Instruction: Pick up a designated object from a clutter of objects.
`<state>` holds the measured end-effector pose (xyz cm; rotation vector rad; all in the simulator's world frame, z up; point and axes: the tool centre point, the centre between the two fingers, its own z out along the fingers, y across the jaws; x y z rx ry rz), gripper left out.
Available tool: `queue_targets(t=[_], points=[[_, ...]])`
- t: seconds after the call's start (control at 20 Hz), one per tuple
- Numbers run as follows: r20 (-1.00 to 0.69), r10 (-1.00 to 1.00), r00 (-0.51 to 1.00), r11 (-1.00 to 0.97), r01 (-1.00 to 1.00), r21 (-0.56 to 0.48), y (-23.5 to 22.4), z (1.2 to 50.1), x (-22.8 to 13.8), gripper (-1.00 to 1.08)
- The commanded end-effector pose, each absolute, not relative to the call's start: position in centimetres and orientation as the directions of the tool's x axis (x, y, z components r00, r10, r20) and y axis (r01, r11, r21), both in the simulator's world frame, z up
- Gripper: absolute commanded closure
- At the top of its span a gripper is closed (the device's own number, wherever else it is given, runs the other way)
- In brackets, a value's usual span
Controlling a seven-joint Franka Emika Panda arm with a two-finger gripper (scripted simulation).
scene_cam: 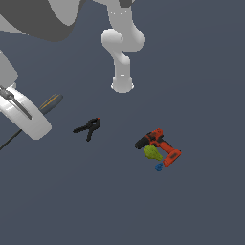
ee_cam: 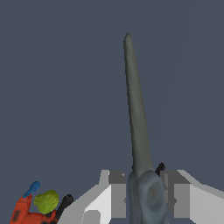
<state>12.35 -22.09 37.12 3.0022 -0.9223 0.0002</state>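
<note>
The designated object, a slim screwdriver-like tool (ee_cam: 136,113), sits between my gripper's (ee_cam: 146,189) pale fingers (ee_cam: 109,192), its long thin shaft pointing away from the wrist. In the exterior view my gripper (scene_cam: 32,119) is at the far left, with the tool's dark handle with orange-yellow marking (scene_cam: 51,103) sticking out on one side and the thin shaft (scene_cam: 9,141) on the other. The rest of the clutter of objects lies apart from it: a black spring clamp (scene_cam: 87,128), a red-and-black drill (scene_cam: 161,146), a yellow-green lumpy object (scene_cam: 151,152) and a tiny blue object (scene_cam: 159,167).
The arm's white base column (scene_cam: 122,72) stands at the back centre. The drill (ee_cam: 24,213), the lumpy object (ee_cam: 46,201) and the blue object (ee_cam: 31,189) show at a corner of the wrist view. The floor (scene_cam: 119,206) is plain dark grey.
</note>
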Motion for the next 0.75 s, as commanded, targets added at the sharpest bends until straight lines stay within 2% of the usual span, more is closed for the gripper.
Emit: queue_targets(t=[0.0, 0.7], points=[[0.000, -0.561, 0.828, -0.828, -0.561, 0.001, -22.0, 38.1, 12.7, 1.08], [0.000, -0.561, 0.828, -0.828, -0.561, 0.000, -22.0, 40.0, 13.5, 1.08]])
